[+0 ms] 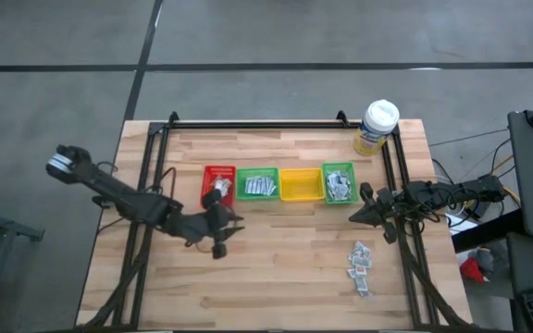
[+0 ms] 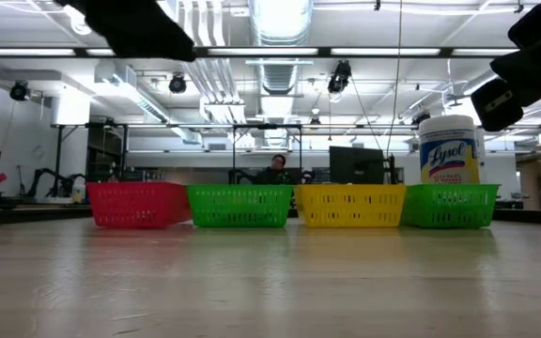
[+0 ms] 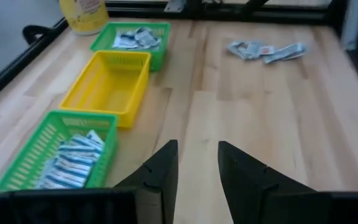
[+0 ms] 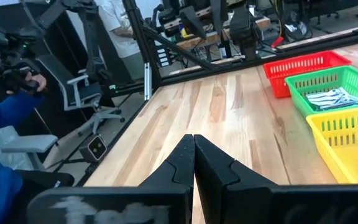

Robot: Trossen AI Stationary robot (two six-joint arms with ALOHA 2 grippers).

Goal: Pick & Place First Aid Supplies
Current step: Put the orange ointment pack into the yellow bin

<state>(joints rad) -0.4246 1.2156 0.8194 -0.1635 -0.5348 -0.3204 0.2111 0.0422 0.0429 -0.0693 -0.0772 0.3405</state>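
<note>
Left hand (image 1: 222,220) hovers over the table (image 1: 276,277) just in front of the red bin (image 1: 218,185), fingers (image 3: 160,177) parted by a narrow gap with nothing between them; right hand (image 1: 364,215) sits at the table's right side near the far-right green bin (image 1: 340,184), fingers (image 4: 182,163) pressed together, holding nothing. Four bins in a row: red, green (image 1: 257,185), yellow (image 1: 300,184), green, with a white-lidded yellow tub (image 1: 376,127) at the back right corner. First aid supplies: a loose cluster of sachets (image 1: 360,266) lies on the table front right, white-blue ones (image 3: 73,163) in the green bin beside the red one, more sachets (image 3: 135,38) in the far-right green bin, some in the red bin; the yellow bin holds none.
</note>
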